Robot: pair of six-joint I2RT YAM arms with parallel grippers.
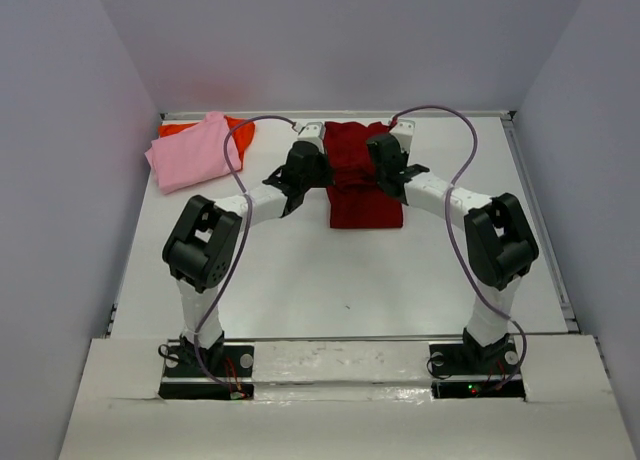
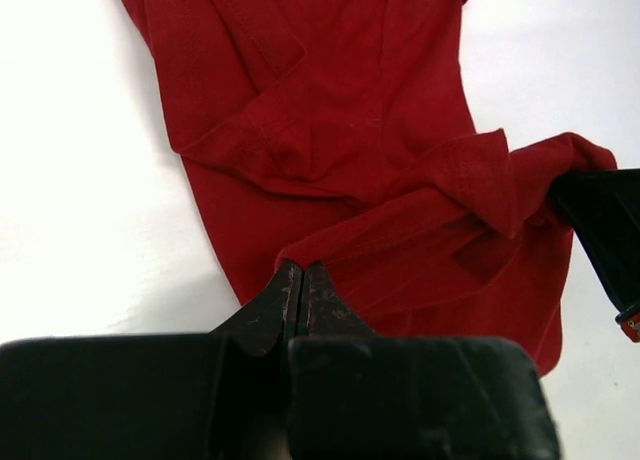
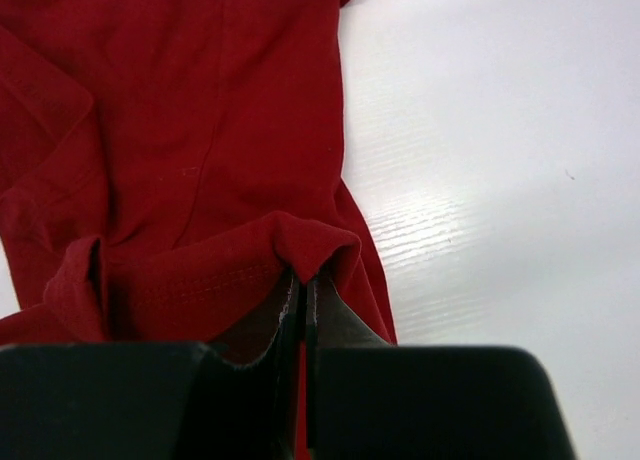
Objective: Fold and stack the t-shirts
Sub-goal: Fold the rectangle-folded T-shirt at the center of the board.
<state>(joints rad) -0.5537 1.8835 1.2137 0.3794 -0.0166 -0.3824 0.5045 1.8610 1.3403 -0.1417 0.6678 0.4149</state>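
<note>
- Soft, creased crimson t-shirt [image 1: 365,190] lies part-folded at the table's [image 1: 330,280] far edge, near its middle.
- Left gripper [image 2: 300,270] is clamped on a bunched fold of it.
- Right gripper [image 3: 305,280] is clamped on its rolled, stitched hem.
- Pink t-shirt [image 1: 190,152] overlaps the orange-red t-shirt [image 1: 238,132] in the far-left corner.

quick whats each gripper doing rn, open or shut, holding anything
left gripper: shut, pinching a folded edge of the dark red t-shirt
right gripper: shut, pinching another edge of the same shirt

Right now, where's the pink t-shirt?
Top view: the pink t-shirt lies far left on the table, overlapping the orange-red t-shirt, well left of the dark red t-shirt.
</note>
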